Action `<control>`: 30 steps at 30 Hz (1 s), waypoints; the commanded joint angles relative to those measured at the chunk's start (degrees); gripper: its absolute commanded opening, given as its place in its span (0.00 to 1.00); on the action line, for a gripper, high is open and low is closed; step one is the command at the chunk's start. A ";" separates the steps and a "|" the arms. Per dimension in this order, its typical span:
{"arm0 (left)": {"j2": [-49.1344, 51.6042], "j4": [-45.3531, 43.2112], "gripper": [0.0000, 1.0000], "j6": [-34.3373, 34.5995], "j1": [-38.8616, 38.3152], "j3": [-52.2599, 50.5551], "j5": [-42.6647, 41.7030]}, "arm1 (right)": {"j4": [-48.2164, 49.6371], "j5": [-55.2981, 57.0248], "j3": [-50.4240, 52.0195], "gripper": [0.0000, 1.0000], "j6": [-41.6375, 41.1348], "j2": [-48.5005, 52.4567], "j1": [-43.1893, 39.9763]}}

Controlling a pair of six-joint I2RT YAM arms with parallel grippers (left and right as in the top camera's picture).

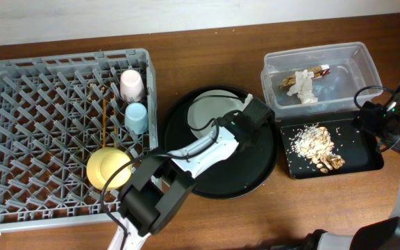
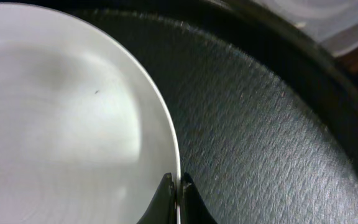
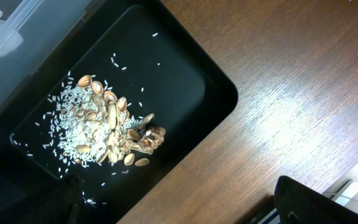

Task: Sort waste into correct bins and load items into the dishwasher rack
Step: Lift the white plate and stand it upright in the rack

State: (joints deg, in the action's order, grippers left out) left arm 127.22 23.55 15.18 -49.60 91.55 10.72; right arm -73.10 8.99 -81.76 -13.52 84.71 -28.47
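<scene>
Two grippers in view, different states. Left gripper [image 2: 179, 186] is clamped on the right rim of the plate [image 2: 61, 112]: in the left wrist view the two fingertips [image 2: 164, 190] meet on either side of the thin white edge. The plate sits inside the round black tray [image 2: 260, 124]; I cannot tell whether its gripped edge is lifted off the tray floor. Overhead, the left gripper [image 1: 245, 111] is over the upper right of that round black tray [image 1: 255, 173], with the plate [image 1: 210, 114] to its left. Right gripper [image 3: 173, 183] has its jaws spread wide and nothing between them; it hangs above the right end of the black tray [image 3: 185, 81], overhead at [image 1: 370, 119]. Food scraps [image 3: 104, 130] are piled on the black tray floor, rice-like grains with tan shell-like bits, with some loose grains scattered around the pile. Clear tub [image 1: 356, 59] sits just behind the black tray [image 1: 367, 156] and holds the napkin [image 1: 303, 87] with the wrapper [image 1: 318, 71] touching it. Dishwasher rack [image 1: 19, 139] is at the far left, well apart from both bins. Along its right side: pink cup [image 1: 131, 85] at the back, blue cup [image 1: 136, 117] just in front of it, yellow bowl [image 1: 109, 168] nearer the front. Chopsticks [image 1: 104, 121] lie front to back among the pegs, just left of the blue cup.
</scene>
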 commanded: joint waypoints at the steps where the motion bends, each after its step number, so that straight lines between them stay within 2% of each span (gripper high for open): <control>1: -8.83 4.83 0.00 0.39 0.74 2.80 -1.46 | 0.00 0.70 -0.55 0.99 -0.28 -0.37 -0.11; 5: -30.56 12.52 0.00 0.35 3.06 4.35 -1.49 | 0.00 0.70 -0.55 0.99 -0.28 -0.37 -0.11; 7: -40.52 17.40 0.00 0.31 7.65 4.35 -4.48 | 0.00 0.70 -0.55 0.99 -0.28 -0.37 -0.11; 8: -44.11 19.65 0.00 -0.02 11.06 4.37 -8.70 | 0.00 0.70 -0.55 0.99 -0.28 -0.37 -0.11; 10: -50.27 24.37 0.00 -1.18 21.42 4.37 -22.21 | 0.00 0.70 -0.55 0.99 -0.28 -0.37 -0.11; 12: -54.31 29.92 0.00 -4.96 38.60 4.35 -46.69 | 0.00 0.70 -0.55 0.99 -0.28 -0.37 -0.11; 13: -54.64 31.36 0.00 -6.49 42.97 4.35 -52.35 | 0.00 0.70 -0.55 0.99 -0.28 -0.37 -0.11; 14: -54.62 33.88 0.00 -9.66 50.53 4.33 -61.68 | 0.00 0.70 -0.55 0.99 -0.26 -0.37 -0.11; 15: -54.23 35.08 0.00 -11.17 53.94 4.22 -65.72 | 0.00 0.70 -0.55 0.99 -0.28 -0.37 -0.11; 16: -52.63 38.25 0.00 -16.04 60.13 4.11 -74.82 | 0.00 0.70 -0.55 0.99 -0.28 -0.37 -0.11; 20: -43.21 46.36 0.00 -30.40 67.30 4.11 -90.73 | 0.00 0.70 -0.55 0.99 -0.28 -0.37 -0.11; 24: -36.41 48.13 0.00 -37.92 69.79 4.11 -99.34 | 0.00 0.70 -0.55 0.99 -0.26 -0.37 -0.11; 26: -34.99 48.15 0.00 -41.79 70.03 4.11 -99.23 | 0.00 0.70 -0.55 0.99 -0.28 -0.37 -0.11; 30: -33.83 48.11 0.00 -44.61 73.85 4.07 -98.33 | 0.00 0.70 -0.55 0.99 -0.28 -0.37 -0.11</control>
State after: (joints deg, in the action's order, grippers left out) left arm 92.38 71.57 -24.45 21.26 95.57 -85.38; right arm -73.08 8.99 -81.76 -13.50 84.71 -28.47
